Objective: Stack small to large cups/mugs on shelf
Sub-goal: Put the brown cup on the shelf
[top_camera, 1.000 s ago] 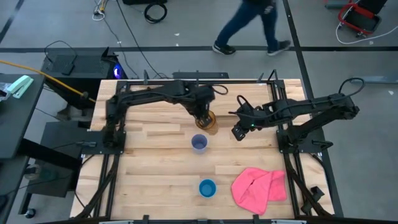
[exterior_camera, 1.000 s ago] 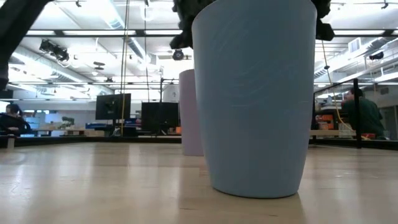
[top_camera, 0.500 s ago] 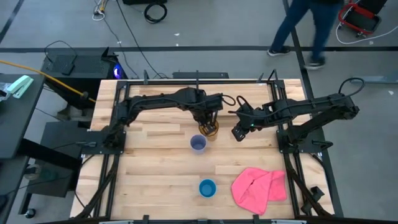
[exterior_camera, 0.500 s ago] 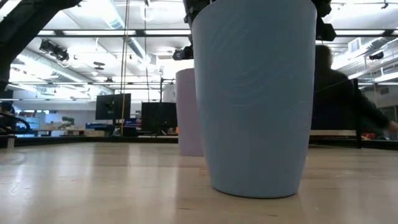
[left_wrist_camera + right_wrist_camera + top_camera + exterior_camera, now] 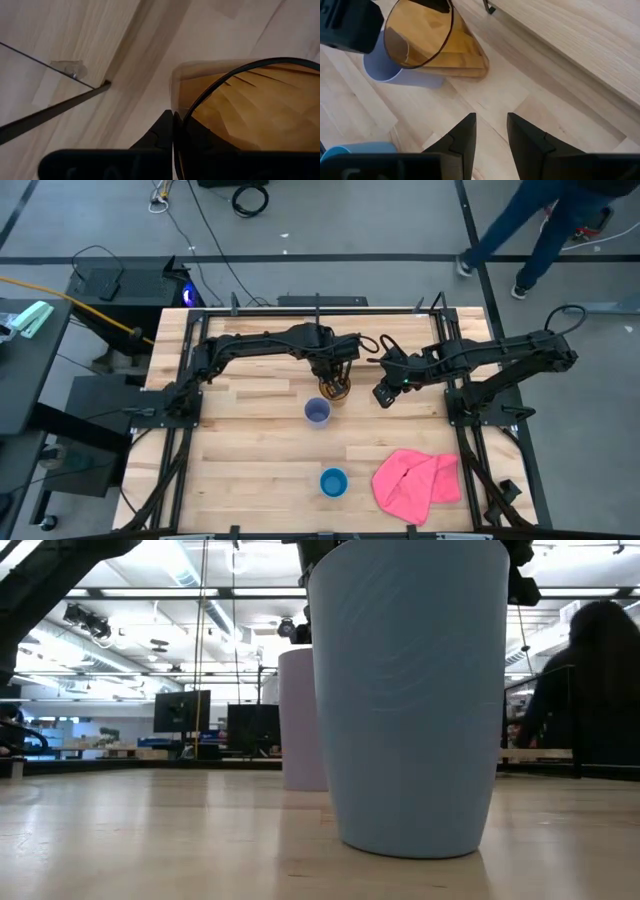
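Observation:
The translucent amber cup (image 5: pixel 338 388) is at the middle of the wooden table (image 5: pixel 250 450), in my left gripper (image 5: pixel 333 372), which is shut on it. It also shows in the right wrist view (image 5: pixel 440 45). The pale lavender cup (image 5: pixel 318 412) stands upright on its base just near of the amber one. The short blue cup (image 5: pixel 333 482) stands by the near edge and fills the low view (image 5: pixel 410 700), hiding the amber cup there. My right gripper (image 5: pixel 384 393) is open and empty, right of the amber cup. My left gripper holds the amber cup by its rim (image 5: pixel 181 116), with the wall between its two fingers, one inside the cup and one outside. The fingers come from above, pointing down. Whether the cup's base rests on the planks, I cannot tell.
A pink cloth (image 5: pixel 418 485) lies at the near right. A thin black post (image 5: pixel 318 305) stands at the far edge and shows as a rod in the left wrist view (image 5: pixel 50 115). A person (image 5: pixel 545 225) walks on the floor beyond the far right corner.
My left gripper has lowered the amber cup a short way, just beyond the lavender cup. The lavender cup has shifted slightly toward the near left. The person has walked to the right behind the table.

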